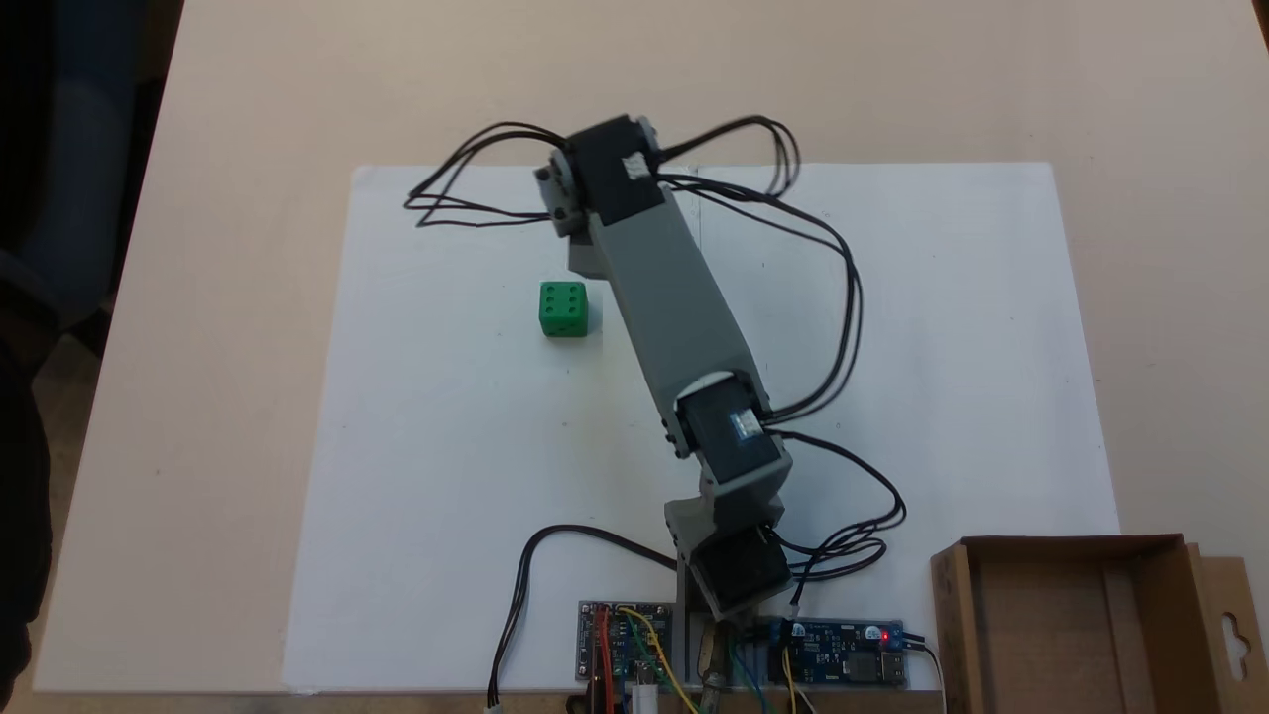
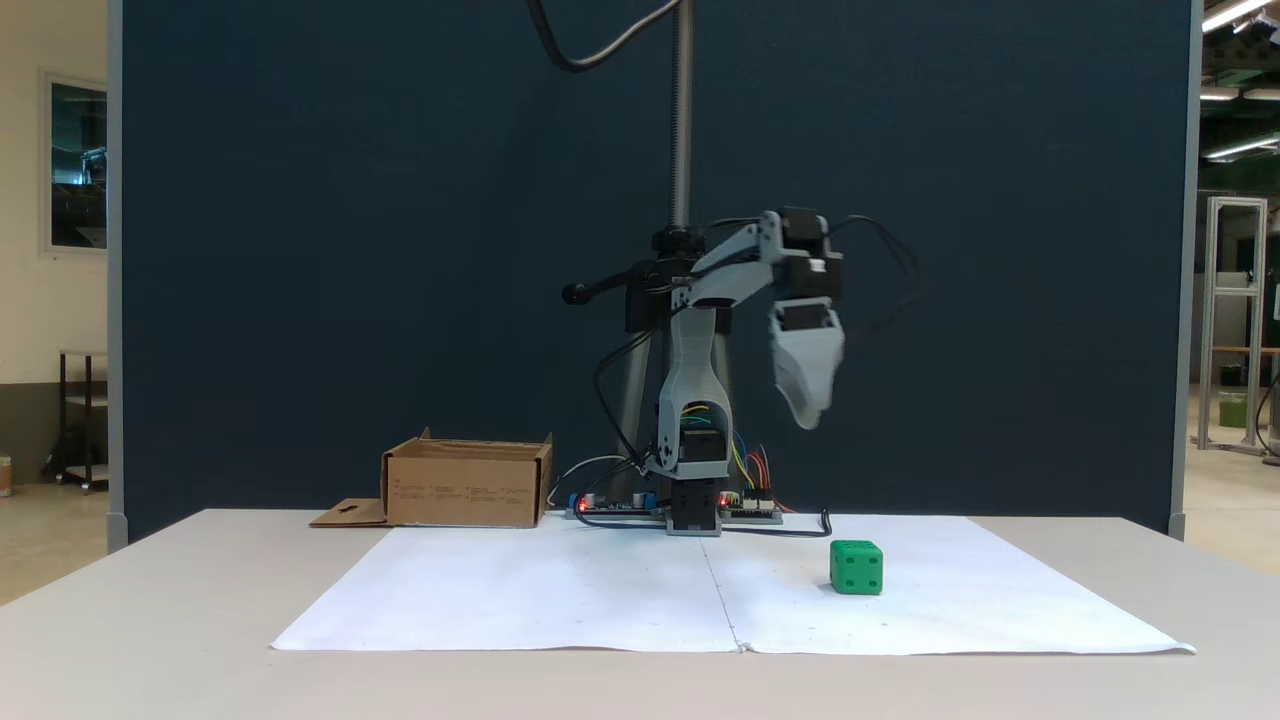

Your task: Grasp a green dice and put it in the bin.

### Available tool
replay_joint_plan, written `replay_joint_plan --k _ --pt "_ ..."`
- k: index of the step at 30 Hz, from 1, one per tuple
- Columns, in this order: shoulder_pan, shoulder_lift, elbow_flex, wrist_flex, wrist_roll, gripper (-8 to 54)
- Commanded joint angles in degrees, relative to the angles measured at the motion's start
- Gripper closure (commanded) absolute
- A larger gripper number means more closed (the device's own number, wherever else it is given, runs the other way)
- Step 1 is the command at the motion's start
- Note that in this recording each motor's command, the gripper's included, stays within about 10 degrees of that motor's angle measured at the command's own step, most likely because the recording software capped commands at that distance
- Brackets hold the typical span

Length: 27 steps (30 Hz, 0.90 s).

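The green dice (image 1: 563, 309) rests on the white paper, six pips up; the other fixed view has the dice (image 2: 856, 568) at the right front of the sheet. My gripper (image 2: 805, 415) hangs high in the air, tips pointing down, jaws partly open and nothing held. It is above and slightly behind the dice. From above, the gripper (image 1: 587, 263) is mostly hidden under the wrist, farther up the picture than the dice. The bin (image 1: 952, 615) is an open brown cardboard box by the arm's base; the bin (image 2: 465, 485) stands left of the base at the back.
Circuit boards (image 1: 843, 650) and loose cables lie around the arm's base (image 2: 695, 520). The white paper sheet (image 1: 942, 347) covers the middle of a beige table (image 1: 1170, 248). A dark partition stands behind the table.
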Motion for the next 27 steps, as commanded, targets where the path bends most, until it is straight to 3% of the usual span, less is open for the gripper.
replay_joint_plan --k 1,27 --pt "-2.55 -1.05 -4.83 3.6 6.24 2.2" --pt "-10.72 -14.24 -7.65 4.75 16.52 3.0"
